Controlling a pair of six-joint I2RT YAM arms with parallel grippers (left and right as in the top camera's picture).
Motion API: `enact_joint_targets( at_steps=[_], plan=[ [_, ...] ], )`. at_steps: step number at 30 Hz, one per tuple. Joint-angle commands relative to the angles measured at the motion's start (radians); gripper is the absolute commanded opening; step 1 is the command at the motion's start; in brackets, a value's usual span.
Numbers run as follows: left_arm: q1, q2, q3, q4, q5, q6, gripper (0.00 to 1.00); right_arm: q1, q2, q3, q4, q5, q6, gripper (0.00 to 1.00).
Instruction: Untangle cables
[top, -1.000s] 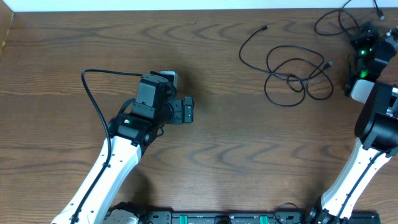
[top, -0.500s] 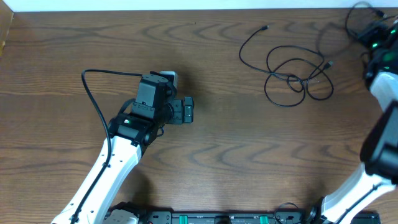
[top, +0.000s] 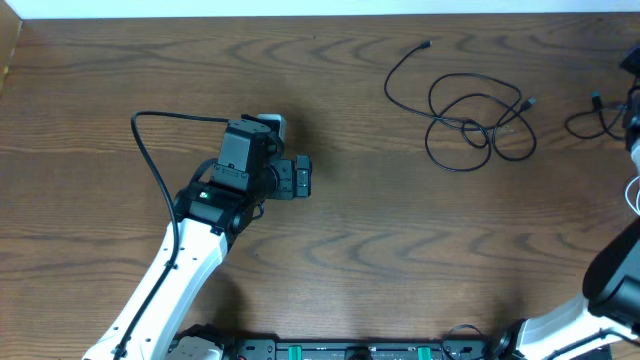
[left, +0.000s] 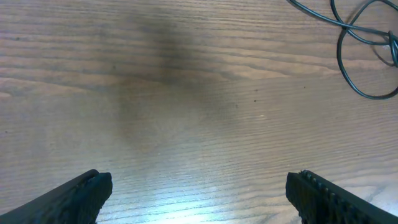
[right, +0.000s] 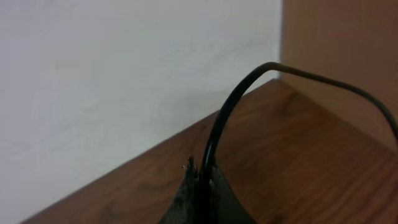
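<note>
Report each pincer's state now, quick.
Left pincer: open, holding nothing.
Right pincer: shut on a black cable.

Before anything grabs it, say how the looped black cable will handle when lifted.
Probably floppy: the looped black cable lies in loose, uneven curves, so a lifted strand would likely sag. It looks thin, so likely light. Its loops cross, so one pull may drag the rest.

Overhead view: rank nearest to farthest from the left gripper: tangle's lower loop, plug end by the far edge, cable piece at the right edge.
From the left gripper:
1. lower loop of the tangle, to its right, mid-table.
2. plug end, up-right, near the far edge.
3. cable piece, at the right edge.
</note>
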Motion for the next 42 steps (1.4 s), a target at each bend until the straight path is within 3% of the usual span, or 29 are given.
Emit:
enact_joint_targets(
  at_steps=[1,16,19,20,23,24,25,27,28,39,42],
  plan=[
    [0.003,0.007,0.015,-0.001,-0.006,-0.012,0.96,0.002,0.075,0.004,0.043,-0.024,-0.033,0.01],
    [0.003,0.007,0.015,-0.001,-0.006,-0.012,0.96,-0.108,0.363,0.004,0.113,0.051,-0.034,0.03],
    [0.003,0.007,0.015,-0.001,-0.006,-0.012,0.97,-0.123,0.366,0.004,0.111,0.048,-0.034,0.22],
    [0.003,0.007,0.015,-0.001,-0.006,-0.012,0.97,-0.129,0.357,0.004,0.119,0.049,-0.034,0.40],
    [0.003,0.007,0.015,-0.001,-0.006,-0.012,0.97,-0.140,0.324,0.004,0.117,0.049,-0.053,0.56],
    [0.003,0.007,0.015,-0.001,-0.006,-0.012,0.97,-0.144,0.305,0.004,0.114,0.048,-0.053,0.63],
    [0.003,0.007,0.015,-0.001,-0.006,-0.012,0.96,-0.150,0.269,0.004,0.106,0.047,-0.053,0.79],
    [0.003,0.007,0.015,-0.001,-0.006,-0.012,0.97,-0.152,0.222,0.004,0.090,0.045,-0.064,0.89],
    [0.003,0.007,0.015,-0.001,-0.006,-0.012,0.97,-0.152,0.200,0.004,0.083,0.039,-0.083,0.99],
    [0.003,0.007,0.015,-0.001,-0.006,-0.012,0.96,-0.117,-0.100,0.004,-0.108,0.003,-0.145,0.99],
    [0.003,0.007,0.015,-0.001,-0.006,-0.012,0.96,-0.093,-0.219,0.004,-0.192,-0.156,-0.145,0.99]
  ],
)
